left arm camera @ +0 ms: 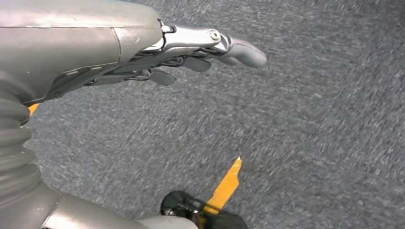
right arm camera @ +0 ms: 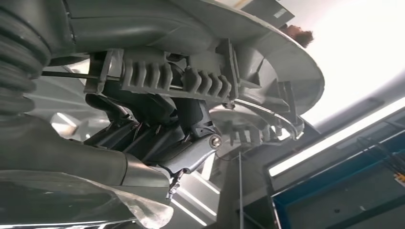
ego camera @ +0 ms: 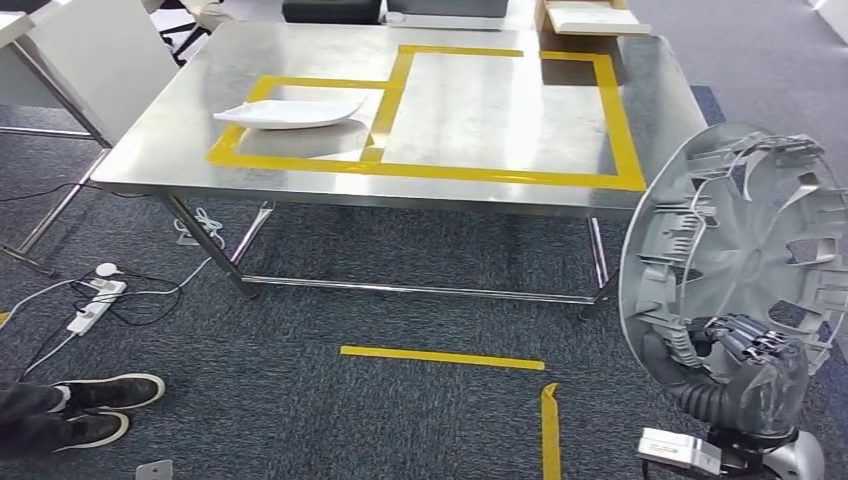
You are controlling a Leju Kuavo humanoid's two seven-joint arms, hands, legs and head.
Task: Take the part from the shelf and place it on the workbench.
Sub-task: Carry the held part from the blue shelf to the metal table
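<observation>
The right robot hand (ego camera: 745, 345) grips the grey wheel cover (ego camera: 735, 235) upright at lower right; the steel worktop (ego camera: 500, 110) lies up-left of it. The left robot hand (left arm camera: 191, 52) hangs empty, fingers loosely extended.

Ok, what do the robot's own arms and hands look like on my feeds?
Both arms are silver-grey with a ribbed dark bellows cuff at the wrist. The left hand has a shiny metal knuckle, a thick grey thumb and darker fingers. The right hand is dark, with thin wires showing.
</observation>
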